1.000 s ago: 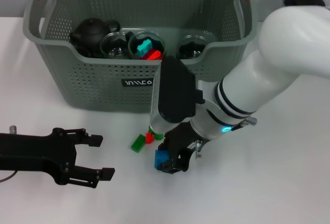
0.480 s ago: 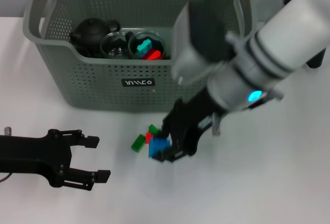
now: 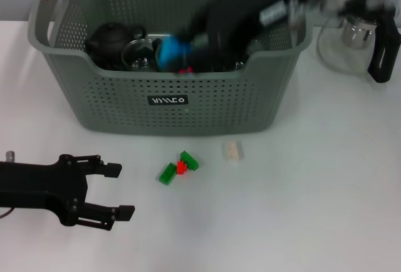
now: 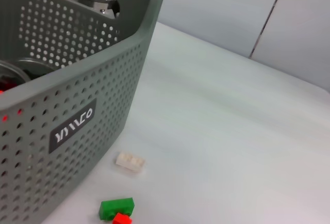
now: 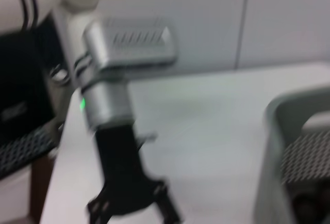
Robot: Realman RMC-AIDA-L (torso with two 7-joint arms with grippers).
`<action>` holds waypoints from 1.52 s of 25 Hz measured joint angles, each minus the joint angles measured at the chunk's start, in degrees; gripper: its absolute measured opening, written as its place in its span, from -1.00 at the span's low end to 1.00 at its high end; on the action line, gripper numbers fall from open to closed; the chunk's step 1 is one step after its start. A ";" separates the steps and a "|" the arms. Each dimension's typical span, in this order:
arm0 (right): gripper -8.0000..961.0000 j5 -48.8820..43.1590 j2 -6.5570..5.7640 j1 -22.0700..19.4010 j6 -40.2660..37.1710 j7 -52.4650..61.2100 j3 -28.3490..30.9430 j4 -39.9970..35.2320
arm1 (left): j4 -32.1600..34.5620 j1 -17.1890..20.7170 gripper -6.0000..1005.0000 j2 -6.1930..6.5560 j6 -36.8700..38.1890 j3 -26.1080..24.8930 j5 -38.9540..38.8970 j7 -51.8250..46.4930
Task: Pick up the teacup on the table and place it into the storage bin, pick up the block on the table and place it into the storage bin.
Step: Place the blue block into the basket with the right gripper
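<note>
Right end effector (image 3: 182,49) above the basket (image 3: 207,106) opening, clamped on a blue block (image 3: 174,51); image blurred there, contact assumed from block sitting at fingertips. Directly beneath: glass teacups (image 3: 139,56) and a black teapot (image 3: 111,39) inside the basket. Just below and in front, on the desk (image 3: 301,209): two green blocks (image 3: 168,173) and a small red block (image 3: 181,167) close together, a cream block apart from them. Beside the arm, outside the basket: a glass pitcher (image 3: 354,37). Left end effector (image 3: 122,190) parked low above the desk, fingers spread apart, nothing held, well apart from the blocks.
</note>
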 joint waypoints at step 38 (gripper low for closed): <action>-0.01 -13.95 0.55 6.81 36.76 2.04 -10.11 30.06 | -0.44 -1.03 0.83 0.48 0.14 0.01 -0.23 0.77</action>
